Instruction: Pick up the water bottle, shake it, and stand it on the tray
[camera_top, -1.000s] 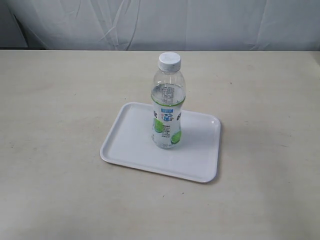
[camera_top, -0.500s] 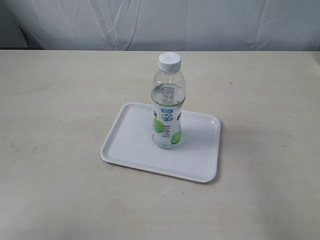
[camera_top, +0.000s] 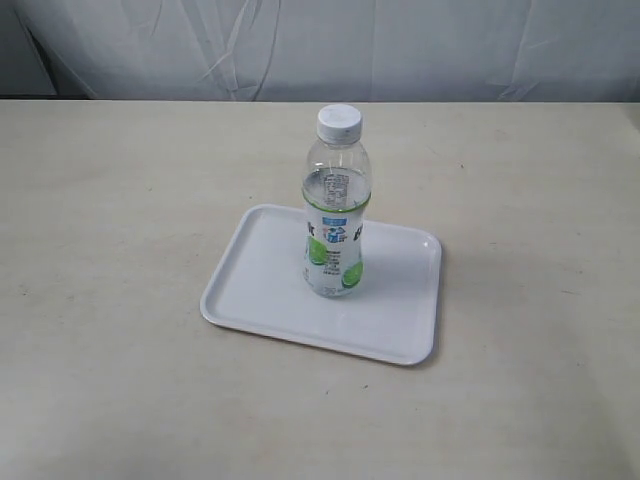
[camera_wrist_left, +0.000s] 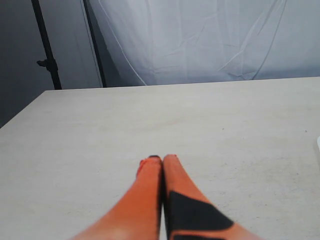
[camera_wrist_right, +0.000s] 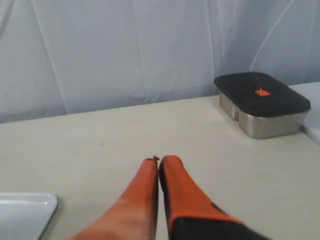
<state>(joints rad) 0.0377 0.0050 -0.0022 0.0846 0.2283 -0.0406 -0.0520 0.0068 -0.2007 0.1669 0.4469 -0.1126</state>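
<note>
Beige table (camera_top: 110, 210) | left end effector (camera_wrist_left: 162, 159) closed, empty | right end effector (camera_wrist_right: 158, 160) closed, empty

Table (camera_top: 110, 200): open ground on all sides of the tray (camera_top: 260, 290); I can pass left, right, near and far.
Obstacle, one: water bottle (camera_top: 335, 205), upright at mid-tray.
Beyond my right gripper (camera_wrist_right: 158, 161): lidded metal box (camera_wrist_right: 261, 104), well apart.
Far edge: curtain (camera_top: 400, 50).

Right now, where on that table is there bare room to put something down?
Wide bare table on either side of the tray, plus a strip between it and the curtain. On the tray, the areas flanking the water bottle are free; its middle is taken.
</note>
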